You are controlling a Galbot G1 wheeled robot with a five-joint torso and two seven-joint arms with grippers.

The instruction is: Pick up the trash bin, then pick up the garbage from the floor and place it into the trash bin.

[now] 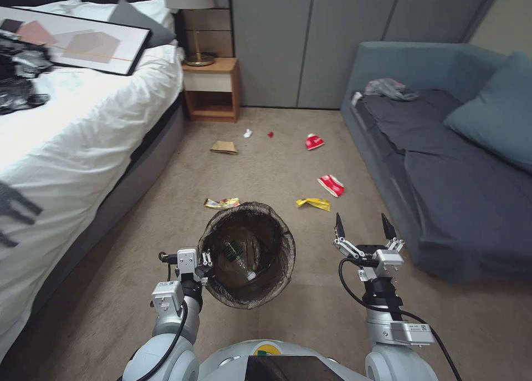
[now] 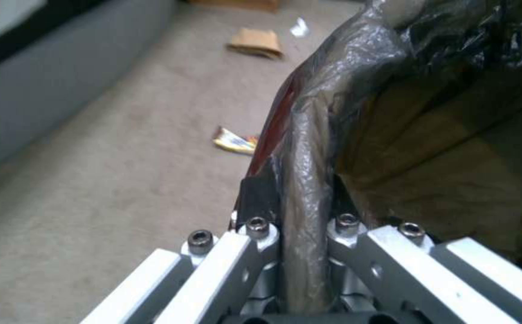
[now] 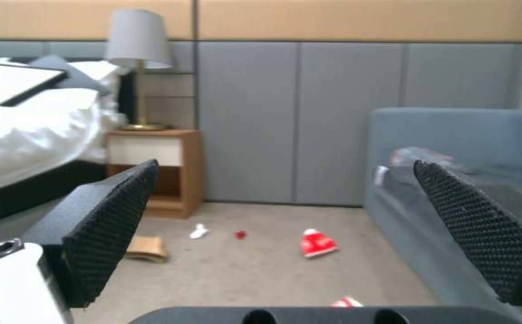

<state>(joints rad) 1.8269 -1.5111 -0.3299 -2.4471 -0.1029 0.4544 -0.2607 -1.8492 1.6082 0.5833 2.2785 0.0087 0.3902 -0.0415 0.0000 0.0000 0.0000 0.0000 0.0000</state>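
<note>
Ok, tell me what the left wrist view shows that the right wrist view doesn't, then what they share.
Left wrist view alone: the left gripper shut on the dark-lined rim of the round trash bin, and a yellow wrapper on the carpet. Right wrist view alone: the open right gripper, empty, a crushed red-and-white paper cup, a tiny red scrap, the wooden nightstand and lamp. Both share the flat brown paper bag and small white scrap.
</note>
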